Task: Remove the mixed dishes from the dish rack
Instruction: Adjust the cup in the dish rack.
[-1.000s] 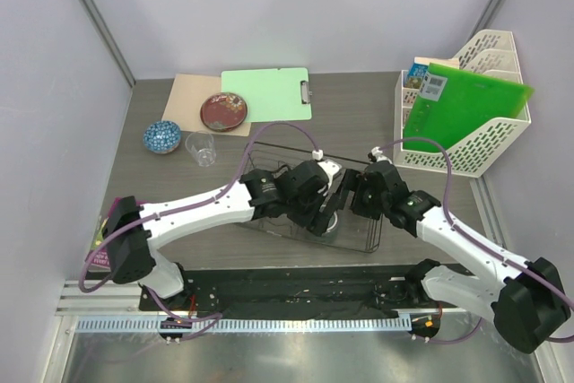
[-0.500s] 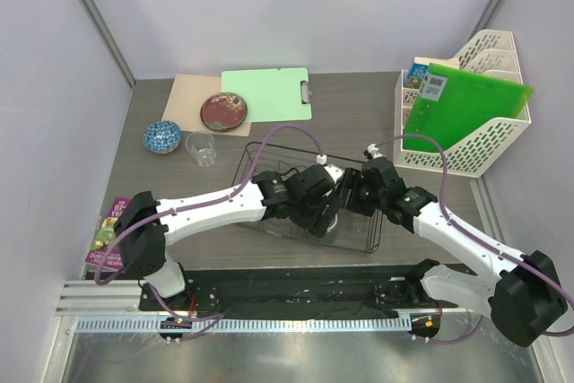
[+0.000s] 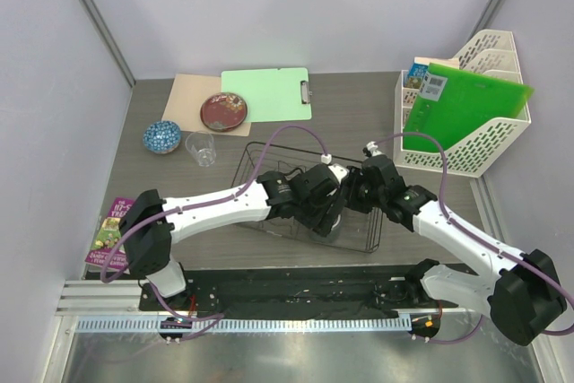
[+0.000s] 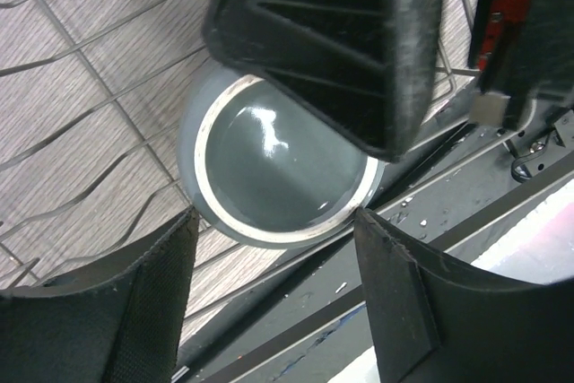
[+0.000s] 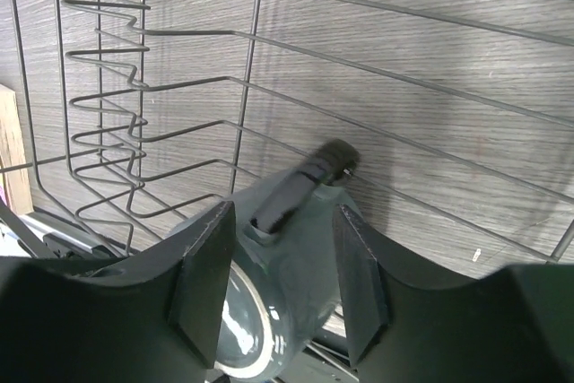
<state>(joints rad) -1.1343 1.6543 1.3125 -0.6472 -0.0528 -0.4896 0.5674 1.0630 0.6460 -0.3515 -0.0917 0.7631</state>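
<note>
The grey mug lies on its side near the front of the dark wire dish rack. In the left wrist view its base faces me, and my left gripper is open with a finger at each side of the base's lower edge. My right gripper is open, its fingers straddling the mug and its dark handle. The red floral plate, blue patterned bowl and clear glass cup stand on the table to the left of the rack. The large glass bowl is not in view.
The rack's upright prongs stand left of the mug. A green clipboard and tan board lie at the back. The white mesh file holder with a green folder stands at the right. A booklet lies front left.
My left gripper has barely moved and is still at the mug. My right gripper has edged slightly left and stays at the mug.
</note>
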